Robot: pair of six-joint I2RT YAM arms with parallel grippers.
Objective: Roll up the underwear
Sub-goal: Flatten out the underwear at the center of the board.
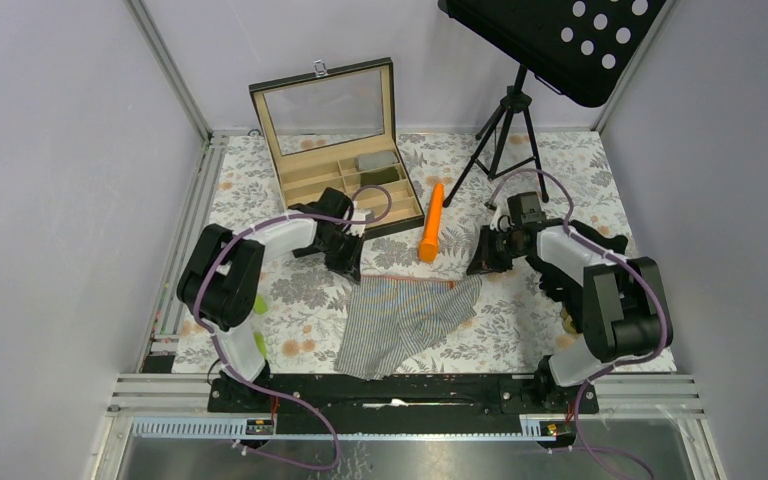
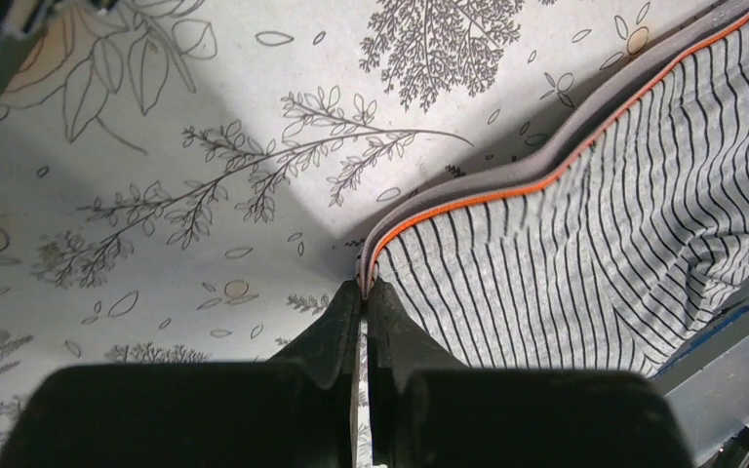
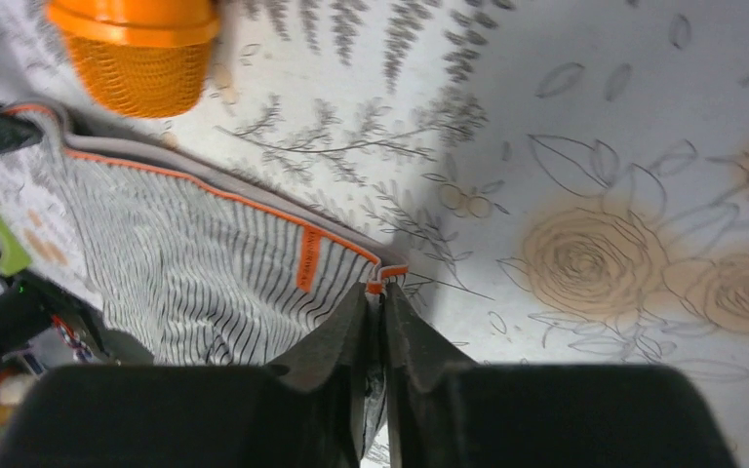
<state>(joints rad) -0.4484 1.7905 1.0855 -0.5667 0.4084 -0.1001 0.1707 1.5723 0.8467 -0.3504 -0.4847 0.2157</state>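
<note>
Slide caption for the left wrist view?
Waistband corner of the striped underwear pinched in the left gripper, floral tablecloth beneath.

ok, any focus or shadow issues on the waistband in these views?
Top external: evenly lit, the underwear sharp. Left wrist: stripes crisp, shadow on the tablecloth around the left gripper. Right wrist: waistband in focus at the right gripper, shadow beside it, the orange stick soft at the top edge.

Your light is bright and even, with soft shadows. The underwear point(image 2: 566, 244) reads sharp; the orange stick point(image 3: 141, 49) blurs.
</note>
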